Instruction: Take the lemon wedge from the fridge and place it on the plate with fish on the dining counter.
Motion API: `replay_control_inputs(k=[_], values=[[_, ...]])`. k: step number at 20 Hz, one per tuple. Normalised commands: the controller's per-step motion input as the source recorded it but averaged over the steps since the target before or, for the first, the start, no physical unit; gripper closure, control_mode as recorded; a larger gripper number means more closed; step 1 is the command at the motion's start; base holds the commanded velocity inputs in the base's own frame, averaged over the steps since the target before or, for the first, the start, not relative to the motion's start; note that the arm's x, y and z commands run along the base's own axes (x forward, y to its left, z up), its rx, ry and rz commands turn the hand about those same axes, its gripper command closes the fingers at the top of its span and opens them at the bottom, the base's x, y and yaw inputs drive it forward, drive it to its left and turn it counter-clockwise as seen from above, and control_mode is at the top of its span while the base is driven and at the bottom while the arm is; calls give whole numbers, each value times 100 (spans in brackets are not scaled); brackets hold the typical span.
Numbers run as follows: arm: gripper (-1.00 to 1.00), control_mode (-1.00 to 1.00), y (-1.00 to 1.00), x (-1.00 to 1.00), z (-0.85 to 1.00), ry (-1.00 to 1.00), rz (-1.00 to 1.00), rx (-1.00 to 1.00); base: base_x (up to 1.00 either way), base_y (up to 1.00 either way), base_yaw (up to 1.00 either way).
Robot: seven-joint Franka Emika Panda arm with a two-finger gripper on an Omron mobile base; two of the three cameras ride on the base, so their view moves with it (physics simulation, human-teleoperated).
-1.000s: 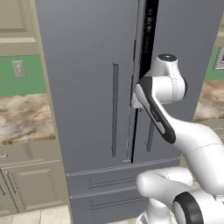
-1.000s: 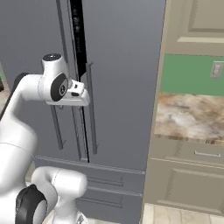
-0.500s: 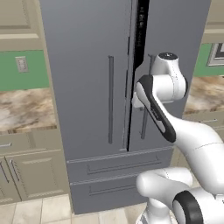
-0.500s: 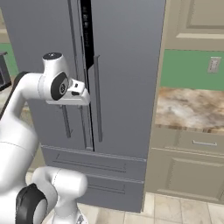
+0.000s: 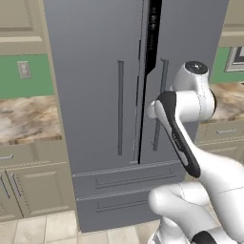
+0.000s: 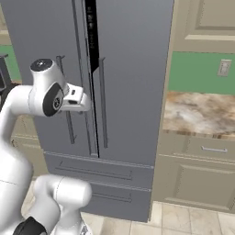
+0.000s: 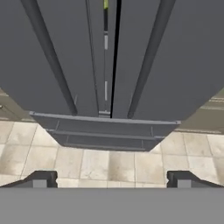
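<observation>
Fridge (image 5: 95, 95) doors stand slightly ajar, a narrow dark gap between them; a yellow-green sliver, possibly the lemon wedge (image 7: 105, 4), shows inside. Gripper (image 7: 111, 179) fully open, empty, facing the doors.

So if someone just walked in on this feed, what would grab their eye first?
Probably the tall grey fridge filling the middle of the base views, its right door cracked open so a dark gap runs down the centre. Next, the white arm raised in front of it, with the open claw empty and facing the doors from a short way off.
</observation>
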Motion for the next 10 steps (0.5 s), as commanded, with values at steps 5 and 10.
replay_control_inputs(k=[5, 10], values=[[-100, -100, -18, 0, 1, -22, 0, 0, 0, 0, 0], [-100, -100, -46, 40, 1, -17, 0, 3, 0, 0, 0]])
